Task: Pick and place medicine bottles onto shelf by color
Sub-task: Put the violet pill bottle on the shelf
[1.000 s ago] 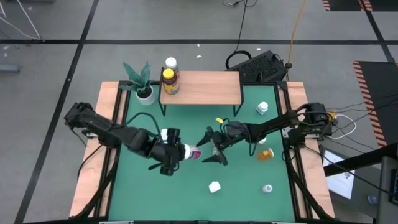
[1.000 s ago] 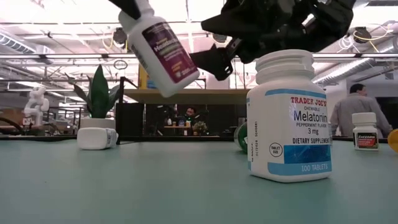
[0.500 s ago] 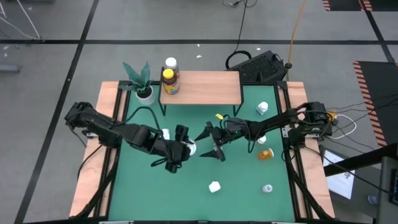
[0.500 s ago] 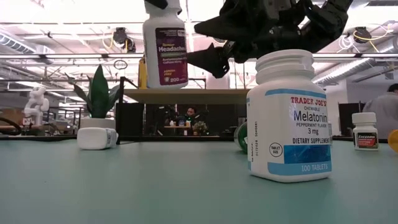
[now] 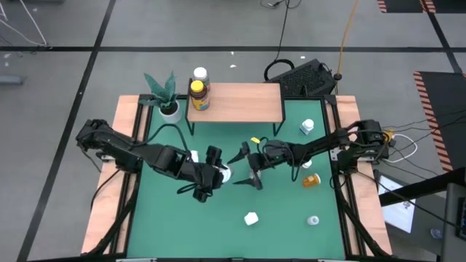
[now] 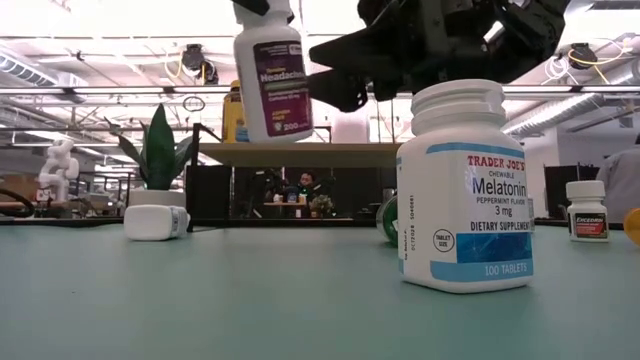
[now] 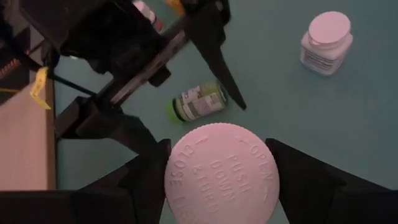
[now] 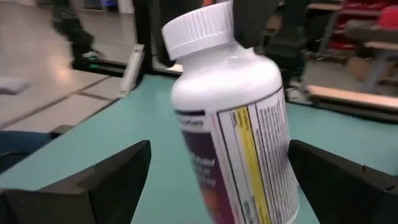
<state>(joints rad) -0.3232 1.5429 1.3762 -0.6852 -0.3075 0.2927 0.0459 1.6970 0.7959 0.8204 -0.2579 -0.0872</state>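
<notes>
A white medicine bottle (image 6: 275,85) with a purple label hangs in the air over the middle of the green table, with my left gripper (image 5: 216,175) shut on it. My right gripper (image 5: 245,169) stands open just to the bottle's right. Its fingers (image 8: 106,177) flank the bottle's body (image 8: 239,124) without touching it. At the far side stands the shelf (image 5: 240,102), a light-wood board on black legs. An amber bottle with a yellow cap (image 5: 198,94) stands on its left end, and a white-capped bottle (image 5: 199,75) shows at its far edge. My left gripper pinches the white bottle's cap (image 7: 221,171) by its sides between the two fingers (image 7: 146,183). The fingers come from above, slanting down from the table's left. The bottle hangs below them nearly upright, cap up, clear of the table.
A green bottle (image 7: 198,102) lies on the mat under my right arm. A white Melatonin bottle (image 6: 465,185) stands near the front, and another white bottle (image 6: 155,222) lies on its side. More bottles (image 5: 306,126) stand at the right, and an orange one lies on its side there. A potted plant (image 5: 166,94) is left of the shelf.
My left gripper has rolled and shifted a little toward my right gripper. The white bottle, tilted with its bottom toward the right a second ago, now hangs nearly upright. My right gripper has rolled a little in place and stayed open.
</notes>
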